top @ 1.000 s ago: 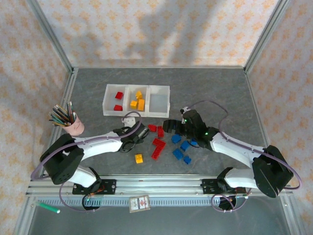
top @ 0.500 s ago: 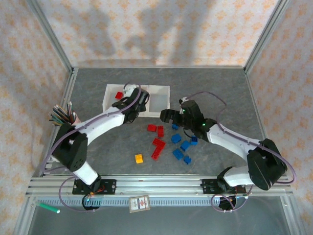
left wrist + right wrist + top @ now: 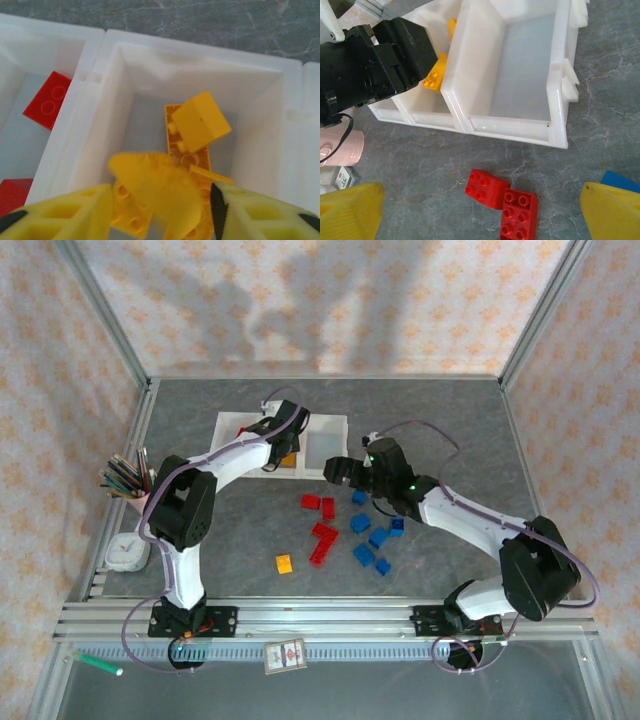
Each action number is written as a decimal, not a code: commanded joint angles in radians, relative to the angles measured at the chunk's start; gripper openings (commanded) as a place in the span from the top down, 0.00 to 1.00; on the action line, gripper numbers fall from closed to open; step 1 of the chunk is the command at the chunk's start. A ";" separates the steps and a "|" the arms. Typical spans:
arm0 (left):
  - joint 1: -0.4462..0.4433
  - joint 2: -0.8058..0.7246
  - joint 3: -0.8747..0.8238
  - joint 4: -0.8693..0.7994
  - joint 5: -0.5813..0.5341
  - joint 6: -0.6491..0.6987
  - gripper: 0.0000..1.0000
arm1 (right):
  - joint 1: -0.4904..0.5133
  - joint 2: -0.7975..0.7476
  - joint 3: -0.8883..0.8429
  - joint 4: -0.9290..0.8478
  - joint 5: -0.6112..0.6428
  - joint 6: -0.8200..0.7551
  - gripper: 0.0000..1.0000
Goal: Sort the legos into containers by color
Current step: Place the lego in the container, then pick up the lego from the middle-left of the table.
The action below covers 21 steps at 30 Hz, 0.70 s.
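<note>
The containers [image 3: 325, 445] form one white tray with three compartments at the back of the table. My left gripper [image 3: 284, 440] hangs open over the middle one [image 3: 150, 65]. A blurred yellow lego [image 3: 160, 190] lies loose between its fingers, above other yellow legos [image 3: 200, 122]. Red legos [image 3: 47, 99] lie in the left compartment. The right compartment [image 3: 525, 65] holds nothing. My right gripper [image 3: 337, 472] is wide open just in front of the tray, above two red legos [image 3: 485, 187]. Loose red [image 3: 323, 540], blue [image 3: 362, 538] and one yellow lego [image 3: 284, 563] lie on the table.
A pink cup of pencils [image 3: 128, 480] stands at the left, with a small white clock [image 3: 128, 550] in front of it. A blue lego [image 3: 620, 181] lies close to my right finger. A card [image 3: 285, 655] and a green pen [image 3: 98, 663] lie below the rail.
My left arm swung from the table up to the middle compartment and its jaws opened, letting go of a yellow lego. My right gripper moved a little toward the tray.
</note>
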 commanded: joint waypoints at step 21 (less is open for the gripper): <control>-0.175 -0.629 -0.480 -0.163 0.086 -0.164 0.37 | 0.128 -0.090 -0.063 -0.145 0.063 -0.040 0.00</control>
